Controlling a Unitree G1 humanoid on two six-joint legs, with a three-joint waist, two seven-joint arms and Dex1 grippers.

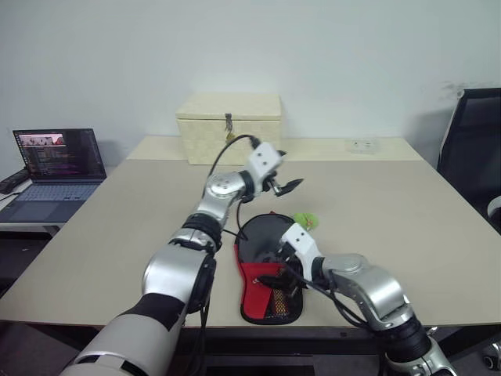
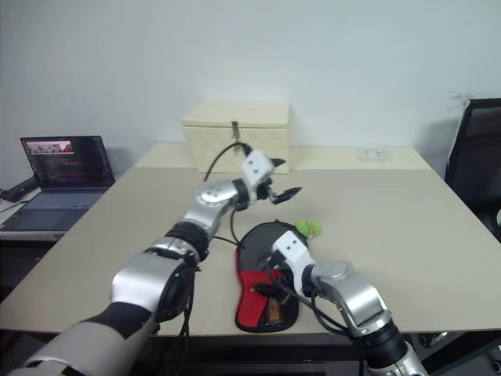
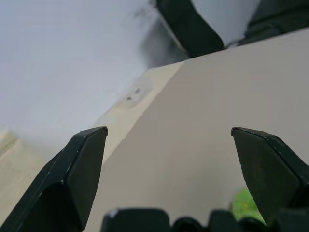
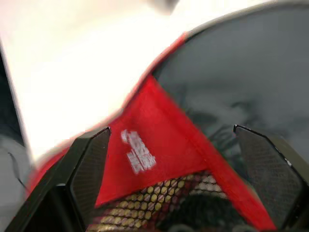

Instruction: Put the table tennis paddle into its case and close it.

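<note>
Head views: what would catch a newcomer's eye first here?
The black and red case lies at the table's near edge, with the right end effector open just above it. The left end effector is raised over mid-table, open and empty. Behind it a cream box stands at the far edge, and a lit laptop sits on a side desk to the left.

Right gripper [image 4: 171, 159] fingers spread wide, nothing between them. Case [image 4: 159, 140] close beyond: red panel with white logo, black mesh beside it, black fabric past the panel.
</note>
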